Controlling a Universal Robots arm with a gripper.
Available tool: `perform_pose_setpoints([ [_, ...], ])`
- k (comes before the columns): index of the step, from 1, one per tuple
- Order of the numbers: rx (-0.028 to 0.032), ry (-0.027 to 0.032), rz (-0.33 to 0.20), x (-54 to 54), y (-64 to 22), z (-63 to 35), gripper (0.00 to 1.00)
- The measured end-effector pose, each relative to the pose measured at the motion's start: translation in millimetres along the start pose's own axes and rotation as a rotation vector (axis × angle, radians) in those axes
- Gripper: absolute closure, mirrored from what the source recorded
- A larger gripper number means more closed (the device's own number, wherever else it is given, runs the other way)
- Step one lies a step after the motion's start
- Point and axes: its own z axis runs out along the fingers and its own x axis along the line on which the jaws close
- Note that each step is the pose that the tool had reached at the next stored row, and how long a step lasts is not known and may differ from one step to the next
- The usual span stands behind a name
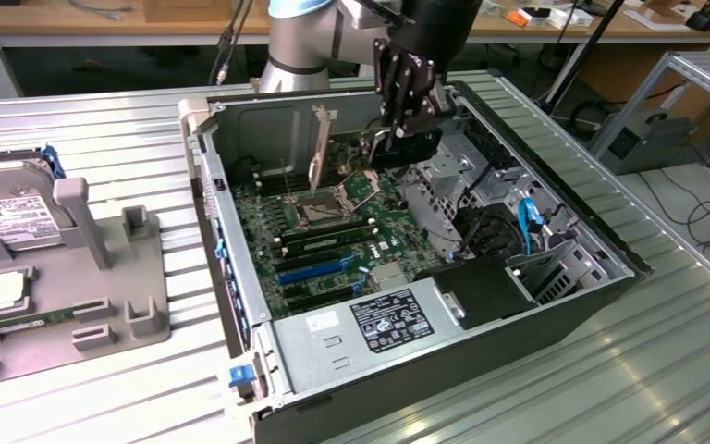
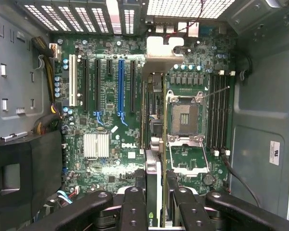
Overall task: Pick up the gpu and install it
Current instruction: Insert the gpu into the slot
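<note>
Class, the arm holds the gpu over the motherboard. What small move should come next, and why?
Probably a small sideways shift toward the blue slot: the gripper holds the gpu edge-on, lined up beside the processor socket rather than over that slot.

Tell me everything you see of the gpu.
The gpu is a thin flat card, seen edge-on: dark faces, tan edge, a green logo patch near the gripper and a bent silver metal bracket at its far end. The gripper clamps its two faces, holding it on edge over the motherboard in the open case, next to the processor socket. It does not touch a slot.
</note>
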Motion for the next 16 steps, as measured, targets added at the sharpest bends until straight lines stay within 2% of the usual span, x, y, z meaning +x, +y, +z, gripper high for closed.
perform_pose_setpoints([
  [16,-0.0003,-0.0027,-0.008,0.4,0.1,8.0,0.73],
])
